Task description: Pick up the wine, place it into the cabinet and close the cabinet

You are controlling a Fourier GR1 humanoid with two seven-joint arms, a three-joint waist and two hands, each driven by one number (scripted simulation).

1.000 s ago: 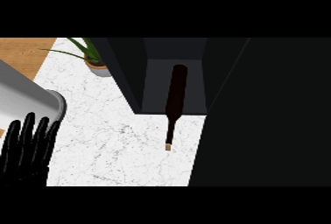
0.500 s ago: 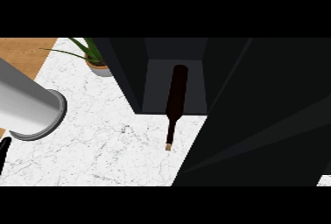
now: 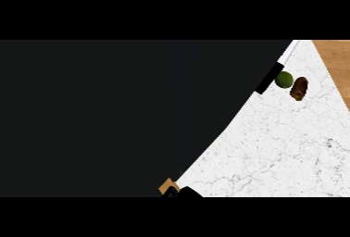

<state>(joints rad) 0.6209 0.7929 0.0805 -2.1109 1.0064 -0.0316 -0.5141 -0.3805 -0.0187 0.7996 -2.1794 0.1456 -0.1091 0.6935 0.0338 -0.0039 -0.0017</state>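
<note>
A large dark cabinet panel (image 3: 123, 115) fills the left and middle of the head view, and its slanted edge runs from the upper right down to the bottom centre. The wine bottle shows nowhere; whatever lies behind the panel is hidden. No forearm is visible. A bit of a black hand sits at the lower edge beside a tan corner (image 3: 169, 186).
White marble counter (image 3: 280, 148) shows to the right of the panel. A green round fruit (image 3: 284, 79) and a brown lumpy item (image 3: 298, 89) lie together near the panel's upper right edge. A wooden strip (image 3: 335, 65) borders the counter at the far right.
The dark panel has swept across the view. The bottle in the open cabinet, the plant and the grey cylindrical container have gone from sight. The right part of the counter now shows.
</note>
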